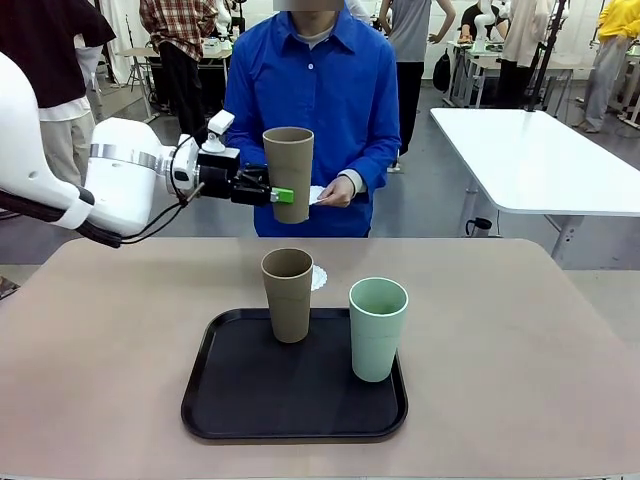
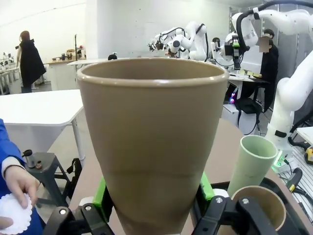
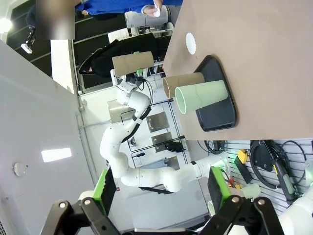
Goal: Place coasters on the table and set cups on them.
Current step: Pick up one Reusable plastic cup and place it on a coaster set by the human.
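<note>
**Transfer of a cup to its coaster.** The held tan cup [image 1: 288,172] hangs upright in the air above the far side of the desk [image 1: 520,340], in front of the person. The left pincer [image 1: 270,192] is clamped on the cup's lower part from the side, one green pad on each flank, as the left wrist view confirms.

One coaster [image 1: 318,277] lies flat on the desk just beyond the far edge of the black tray [image 1: 220,400], partly hidden behind the second tan cup [image 1: 288,293]. That cup and the mint cup [image 1: 378,328] stand upright on the tray, near each other but apart. The person's hand [image 1: 338,190], close beside the held cup, holds further white coasters [image 1: 318,195] that have not yet been laid. The right pincer [image 3: 161,191] is raised well clear of the desk, its jaws spread wide and empty.

The step in hand appears to be carrying the first cup to the laid coaster. The next move calls for bringing the cup down behind the tray with its base centred on the paper. It must pass the rim of the second tan cup without contact, and the jaws should release only once the base rests flat. The light paper could slide if the cup arrives off-centre or tilted.
</note>
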